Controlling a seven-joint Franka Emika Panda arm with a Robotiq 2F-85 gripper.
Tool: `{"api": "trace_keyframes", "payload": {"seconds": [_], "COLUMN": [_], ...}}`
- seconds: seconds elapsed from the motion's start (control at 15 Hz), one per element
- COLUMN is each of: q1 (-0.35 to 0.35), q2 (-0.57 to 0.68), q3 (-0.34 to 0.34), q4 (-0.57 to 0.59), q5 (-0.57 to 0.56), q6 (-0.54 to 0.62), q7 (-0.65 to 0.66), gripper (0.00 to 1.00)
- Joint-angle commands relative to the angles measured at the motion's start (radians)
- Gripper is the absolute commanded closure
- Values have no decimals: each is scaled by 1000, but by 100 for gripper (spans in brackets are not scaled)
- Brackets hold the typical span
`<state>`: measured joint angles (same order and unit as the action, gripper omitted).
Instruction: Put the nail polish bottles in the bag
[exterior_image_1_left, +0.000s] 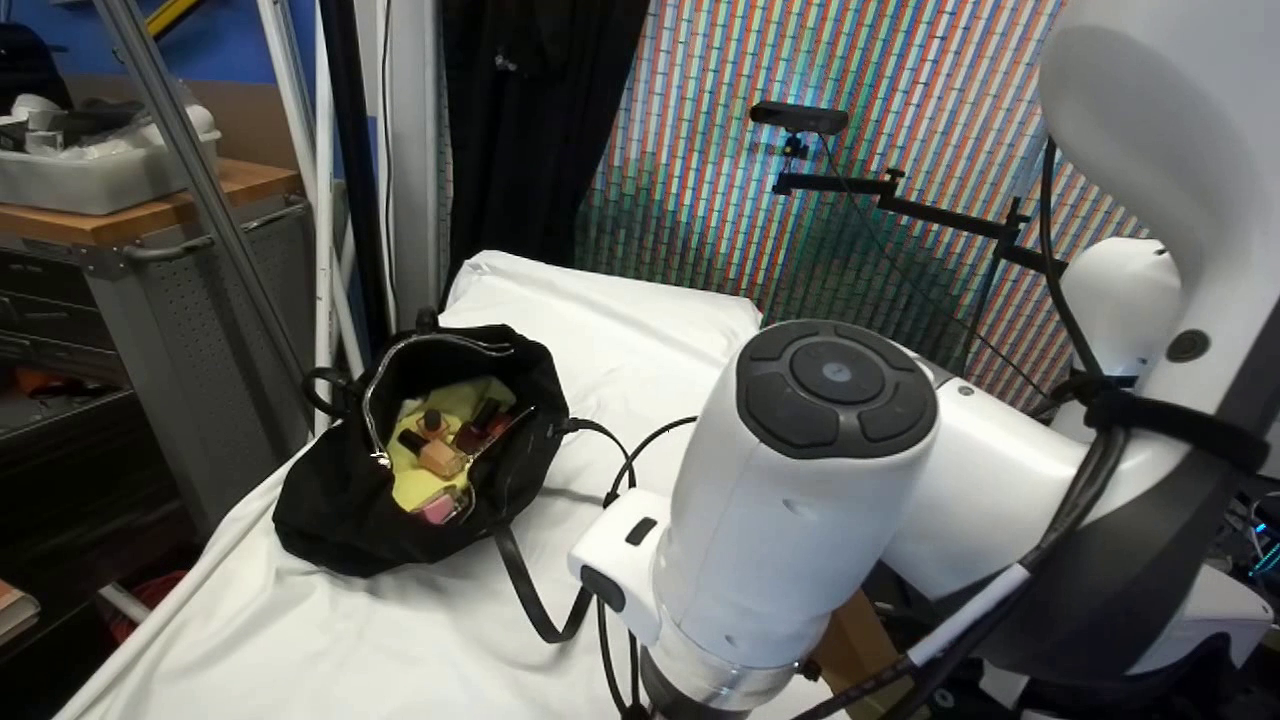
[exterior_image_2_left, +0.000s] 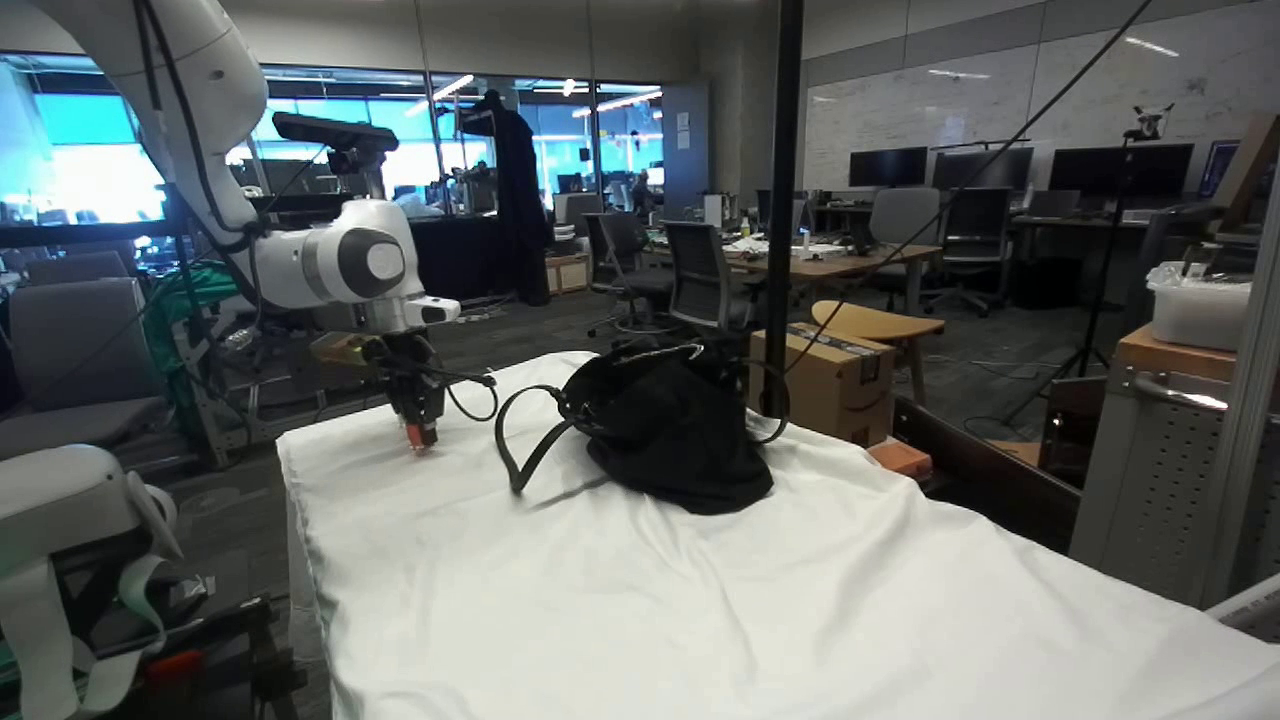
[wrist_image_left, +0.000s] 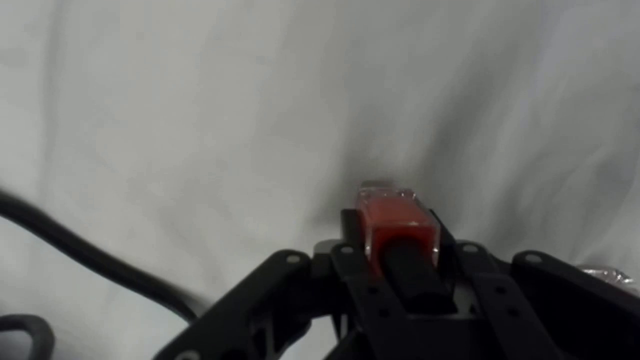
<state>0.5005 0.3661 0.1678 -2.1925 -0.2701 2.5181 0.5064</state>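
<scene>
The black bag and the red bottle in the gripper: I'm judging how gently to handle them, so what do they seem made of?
Black bag: probably cloth, matte; it slumps in soft folds with little shine, though no weave shows.
Red bottle: likely glass, possibly clear plastic, glossy; transparent edges frame the red and catch light.

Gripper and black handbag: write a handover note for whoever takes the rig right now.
Gripper: shut on a red nail polish bottle, at or just above the white cloth; contact unclear.
Black handbag: on the cloth, mouth open.
Done: several nail polish bottles, including peach, dark red and pink ones, lie inside it.
Left: carry the held bottle over and release it; then check the partly hidden glassy item at the wrist view's right edge, perhaps another bottle.
</scene>
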Motion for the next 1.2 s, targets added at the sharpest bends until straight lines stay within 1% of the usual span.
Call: {"api": "trace_keyframes", "payload": {"seconds": [0.0, 0.2, 0.47, 0.67, 0.93, 1.07, 1.13], "q1": [25, 7, -32, -74, -102, -118, -119], "q2": [-22, -24, -20, -11, 11, 20, 25], "q3": [-52, -84, -131, -152, -187, -193, -205], "q4": [36, 68, 136, 199, 276, 306, 321], "q5": [-75, -135, -195, -207, -243, -244, -255], "q6": [-19, -18, -22, -14, -2, 2, 8], "q7": [99, 127, 99, 67, 72, 60, 78], "gripper": [84, 84, 84, 84, 84, 84, 84]}}
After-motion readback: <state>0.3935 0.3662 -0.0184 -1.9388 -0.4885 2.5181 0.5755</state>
